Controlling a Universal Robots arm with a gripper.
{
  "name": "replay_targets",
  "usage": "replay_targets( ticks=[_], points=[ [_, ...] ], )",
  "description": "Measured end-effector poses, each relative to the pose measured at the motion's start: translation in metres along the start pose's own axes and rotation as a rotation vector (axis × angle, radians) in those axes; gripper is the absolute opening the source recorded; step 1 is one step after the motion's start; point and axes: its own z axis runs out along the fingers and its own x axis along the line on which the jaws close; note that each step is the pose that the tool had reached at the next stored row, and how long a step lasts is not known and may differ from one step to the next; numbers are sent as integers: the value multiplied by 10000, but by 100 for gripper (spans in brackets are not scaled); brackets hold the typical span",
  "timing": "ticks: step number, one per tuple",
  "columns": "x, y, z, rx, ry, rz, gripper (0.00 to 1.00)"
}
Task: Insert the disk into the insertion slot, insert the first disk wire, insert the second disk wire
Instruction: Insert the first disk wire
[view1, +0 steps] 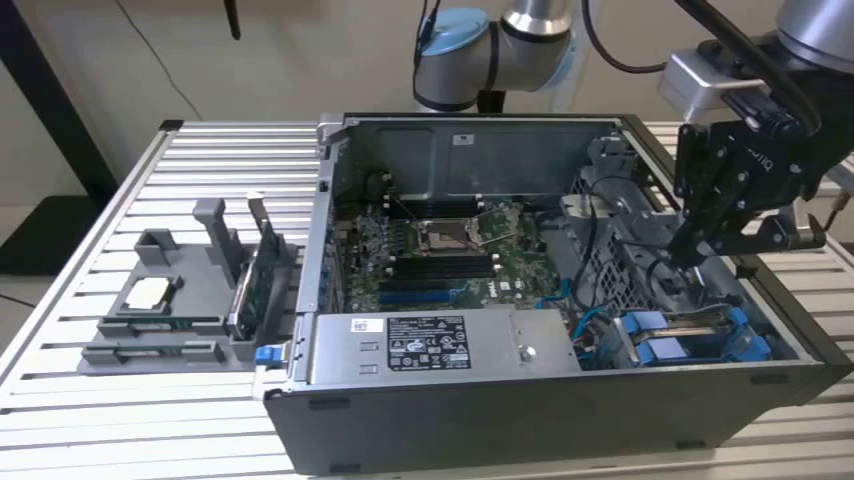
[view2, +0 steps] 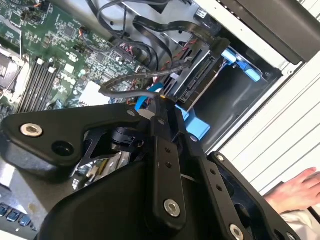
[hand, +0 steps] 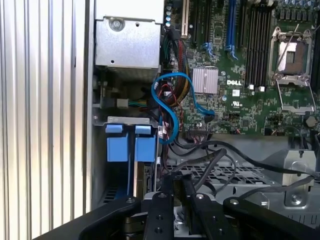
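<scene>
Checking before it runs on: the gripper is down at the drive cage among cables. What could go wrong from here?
1. Loose black cables lie right by the gripper; it may snag or drag one.
2. A person's hand rests on the table beside the case, close to the arm, so contact is possible.
3. The blue cable loop sits next to the blue drive carriers and could get pinched.

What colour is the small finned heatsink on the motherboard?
Silver-grey metal. The heatsink shows best in the first wrist view.
</scene>
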Motion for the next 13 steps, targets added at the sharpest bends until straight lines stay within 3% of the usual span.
replay_targets(
  ticks=[13],
  points=[
    [101, -26, 40, -2, 16, 0, 19]
  ],
)
